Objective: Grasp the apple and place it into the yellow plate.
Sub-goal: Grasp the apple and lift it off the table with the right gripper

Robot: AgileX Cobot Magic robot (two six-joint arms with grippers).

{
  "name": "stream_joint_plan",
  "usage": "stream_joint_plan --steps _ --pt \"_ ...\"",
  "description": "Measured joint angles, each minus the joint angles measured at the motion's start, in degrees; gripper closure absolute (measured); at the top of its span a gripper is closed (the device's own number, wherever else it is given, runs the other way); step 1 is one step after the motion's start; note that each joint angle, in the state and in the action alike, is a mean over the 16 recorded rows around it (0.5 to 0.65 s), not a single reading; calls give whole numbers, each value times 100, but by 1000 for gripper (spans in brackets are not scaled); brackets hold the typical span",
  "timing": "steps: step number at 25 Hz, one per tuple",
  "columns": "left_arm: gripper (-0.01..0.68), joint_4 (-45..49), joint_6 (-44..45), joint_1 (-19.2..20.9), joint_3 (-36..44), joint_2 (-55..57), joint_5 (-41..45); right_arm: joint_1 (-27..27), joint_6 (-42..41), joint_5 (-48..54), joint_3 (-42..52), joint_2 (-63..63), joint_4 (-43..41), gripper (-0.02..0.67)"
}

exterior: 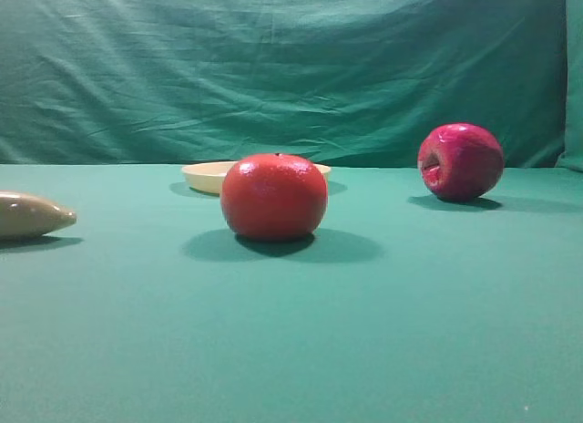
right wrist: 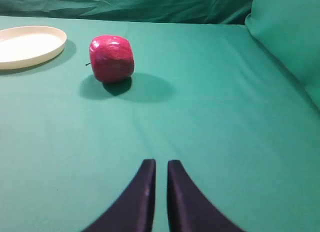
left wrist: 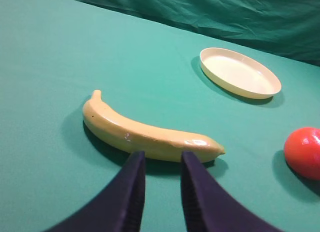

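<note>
Jaws of the right gripper [right wrist: 161, 167] nearly shut, holding nothing, well short of the apple [right wrist: 111, 58]. Left gripper [left wrist: 162, 159] jaws narrowly parted, empty, beside the banana [left wrist: 145, 133]. Orange-red fruit [exterior: 273, 196] partly hides the yellow plate [exterior: 205, 175] on the counter [exterior: 437, 304].

On the green worktop [right wrist: 210, 107], the magenta-red apple [right wrist: 111, 58] sits upper left of centre, right of the yellow plate [right wrist: 30, 46], well apart from the nearly closed right gripper [right wrist: 161, 168] at bottom centre.
</note>
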Motion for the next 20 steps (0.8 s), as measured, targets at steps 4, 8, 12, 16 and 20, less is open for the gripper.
stream_joint_plan --steps 4,8,12,16,20 --pt "516 0 0 0 0 0 0 0 0 0 0 0 0 600" --pt "516 0 0 0 0 0 0 0 0 0 0 0 0 600" --pt "516 0 0 0 0 0 0 0 0 0 0 0 0 600" --pt "516 0 0 0 0 0 0 0 0 0 0 0 0 600" --pt "516 0 0 0 0 0 0 0 -2 0 0 0 -3 600"
